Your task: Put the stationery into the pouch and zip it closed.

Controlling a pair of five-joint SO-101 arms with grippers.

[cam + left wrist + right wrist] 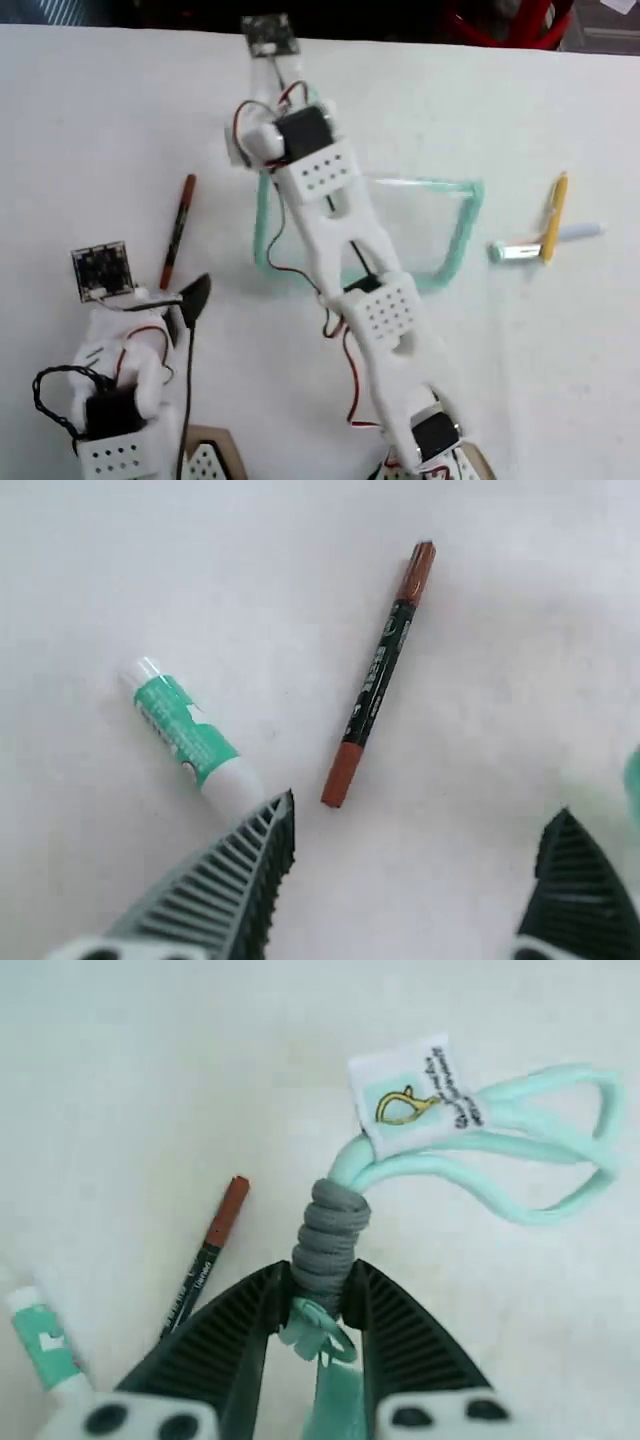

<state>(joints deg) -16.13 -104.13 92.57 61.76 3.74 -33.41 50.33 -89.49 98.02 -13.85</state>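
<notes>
1. The left gripper (425, 810), jaws spread, hangs over the brown marker (378, 675) and glue stick (190, 742).
2. Farther out, the right gripper (320, 1270) pinches the grey pull (330, 1225) of the pouch (465, 215); loading seems barely begun.
3. Next, probably: a square pinch across the brown marker's barrel.

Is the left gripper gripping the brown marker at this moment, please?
No, the left gripper is open, and the brown marker lies free on the table beyond its fingertips.
</notes>
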